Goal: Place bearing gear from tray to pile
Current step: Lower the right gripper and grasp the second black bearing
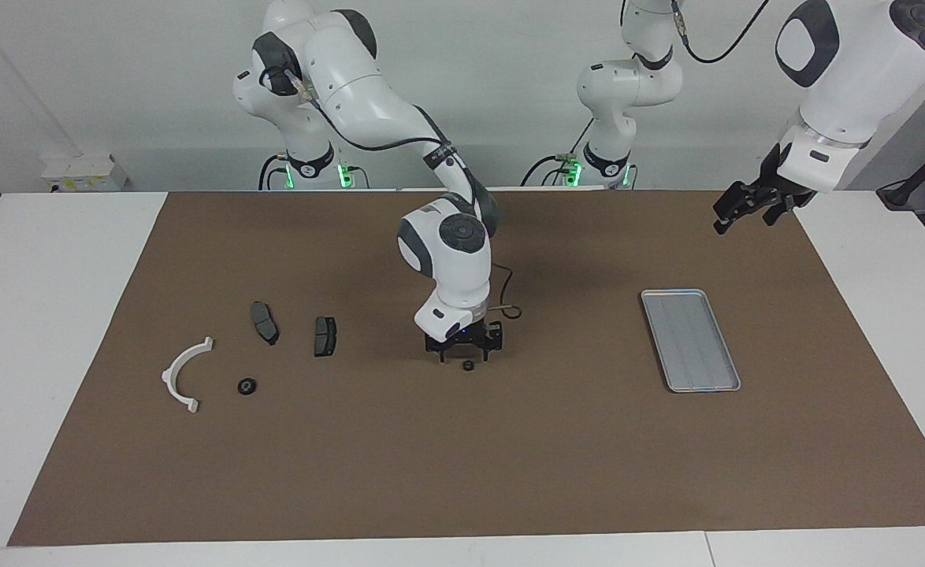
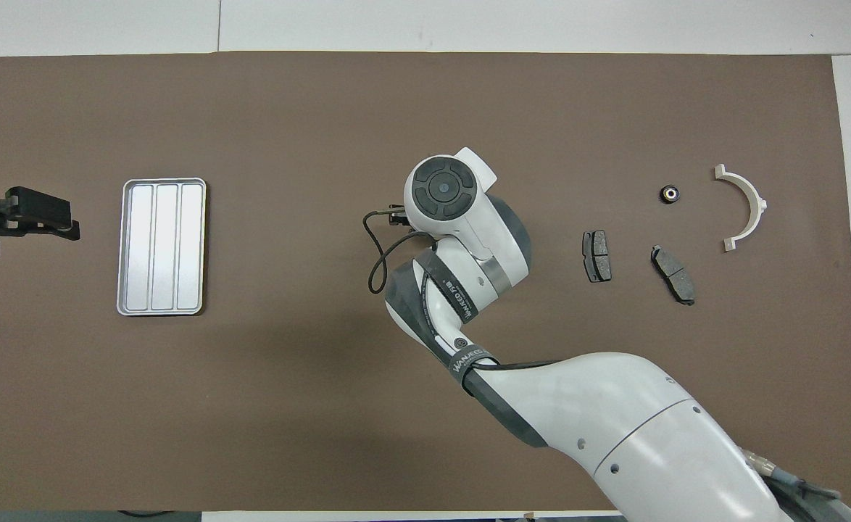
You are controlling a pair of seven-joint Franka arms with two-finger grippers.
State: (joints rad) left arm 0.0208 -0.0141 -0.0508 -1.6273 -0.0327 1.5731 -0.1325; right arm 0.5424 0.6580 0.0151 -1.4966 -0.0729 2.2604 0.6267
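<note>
– Starting at the right arm's end of the table, what do we have?

– We see the pile: a white half-ring (image 1: 183, 376), one bearing gear (image 1: 247, 386) just beside it, and two dark pads (image 1: 265, 322) lying a little nearer the robots. We take that gear as already delivered, since it sits with the loose parts.

– And at mid-table?

– The right gripper (image 1: 464, 352) is down low on the brown mat (image 1: 510, 457), directly at a second bearing gear (image 1: 468, 365). That gear rests on the mat between the pile and the tray, in neither place. The pincer stands wide open and does not have hold of the gear; from overhead the wrist covers both.

– Why would it be there?

– We judge it a halfway spot that either arm can reach.

– Then the tray (image 1: 689, 339)?

– Empty, toward the left arm's end.

– And the left gripper (image 1: 738, 213)?

– Up in the air over the mat's edge past the tray, spread wide, carrying nothing. We read it as waiting clear of the work
</note>
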